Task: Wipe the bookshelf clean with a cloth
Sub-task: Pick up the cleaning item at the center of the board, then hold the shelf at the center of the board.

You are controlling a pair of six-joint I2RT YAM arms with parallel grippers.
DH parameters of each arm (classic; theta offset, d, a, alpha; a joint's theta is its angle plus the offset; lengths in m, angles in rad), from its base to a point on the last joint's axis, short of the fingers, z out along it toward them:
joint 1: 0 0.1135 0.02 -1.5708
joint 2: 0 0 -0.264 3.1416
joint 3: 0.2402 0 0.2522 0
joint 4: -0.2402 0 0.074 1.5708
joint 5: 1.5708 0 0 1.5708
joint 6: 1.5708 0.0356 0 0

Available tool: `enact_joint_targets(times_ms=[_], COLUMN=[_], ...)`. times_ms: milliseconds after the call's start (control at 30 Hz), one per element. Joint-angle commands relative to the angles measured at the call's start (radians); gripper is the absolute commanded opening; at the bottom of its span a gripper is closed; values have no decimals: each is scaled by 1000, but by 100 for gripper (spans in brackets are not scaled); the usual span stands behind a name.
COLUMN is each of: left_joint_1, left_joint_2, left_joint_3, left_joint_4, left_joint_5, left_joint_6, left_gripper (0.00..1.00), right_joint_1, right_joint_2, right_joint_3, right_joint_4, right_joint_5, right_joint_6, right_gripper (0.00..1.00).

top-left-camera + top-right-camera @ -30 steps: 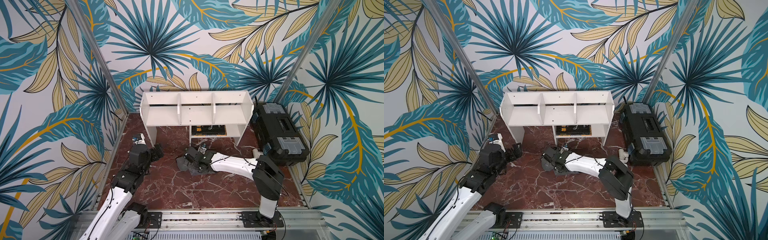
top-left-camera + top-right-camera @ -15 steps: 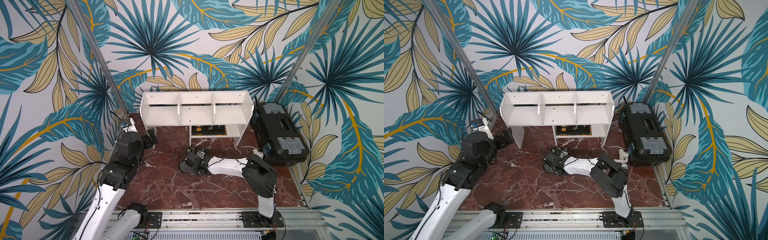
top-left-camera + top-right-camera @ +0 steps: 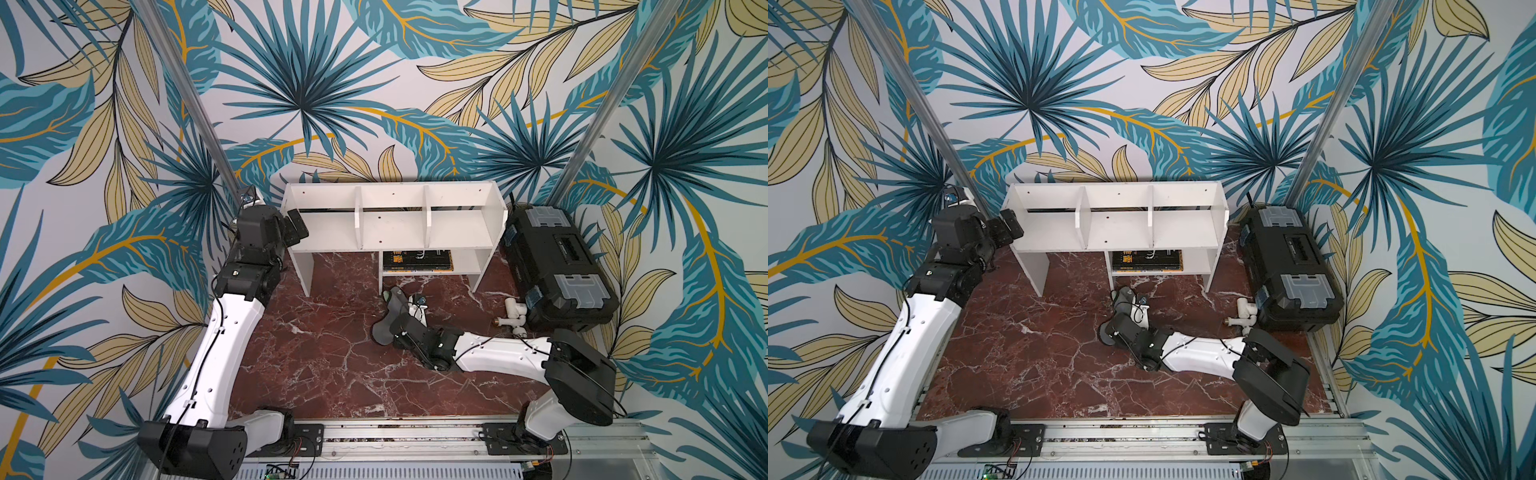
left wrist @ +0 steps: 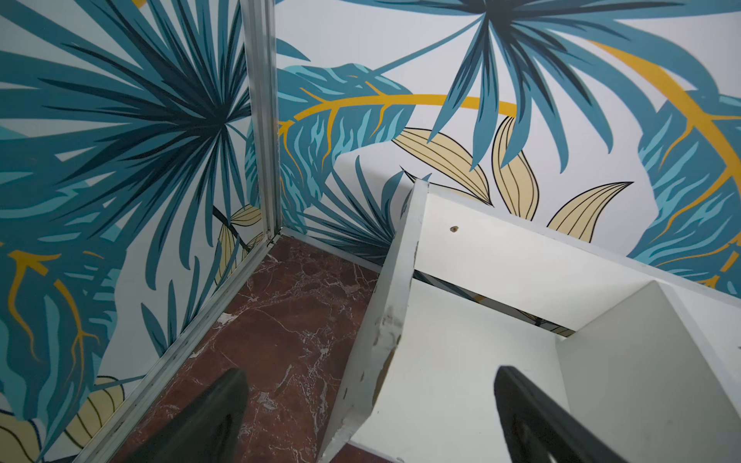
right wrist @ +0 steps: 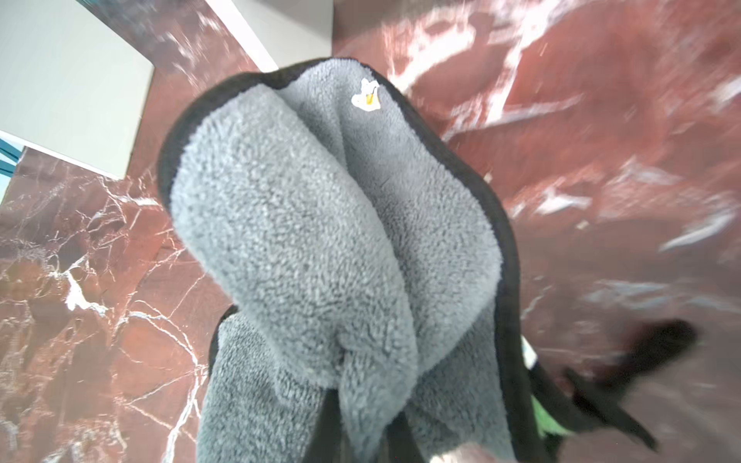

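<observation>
The red marble surface (image 3: 324, 365) carries the white bookshelf (image 3: 392, 224) against the back wall, with a black toolbox (image 3: 557, 266) just beside its right end. The three upper compartments are bare.

The left end effector (image 4: 369, 373) is released. Its jaws stand wide, straddling the chipped left end panel without gripping it. The right end effector (image 3: 397, 309) is clenched on the grey cloth (image 5: 320, 224), low in front of the shelf's lower cubby. The cloth is bunched, and one fold (image 3: 382, 332) appears to trail on the surface, apart from the shelf.

The step in hand looks like carrying the cloth up to the shelf:
- Lift until the trailing fold clears the surface.
- Lay a broad fold flat on a compartment floor, not a tight wad.
- Sweep between the dividers without knocking them.
- Closing the left end effector on the end panel would likely steady the unit.
</observation>
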Motion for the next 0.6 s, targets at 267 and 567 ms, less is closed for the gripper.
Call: enact_joint_targets(times_ms=[267, 567], left_joint_1=[51, 51], left_joint_2=[130, 122], left_joint_3=[-70, -141], left_joint_4=[175, 253], left_joint_5=[222, 174], left_joint_6=[60, 68], left_gripper=[68, 29], right_joint_1=[-41, -110], right_joint_2=[-66, 104], right_joint_3=[119, 383], right_joint_4=[-20, -12], right_joint_5=[81, 80], right_joint_6=[-258, -354], right_gripper=[0, 0])
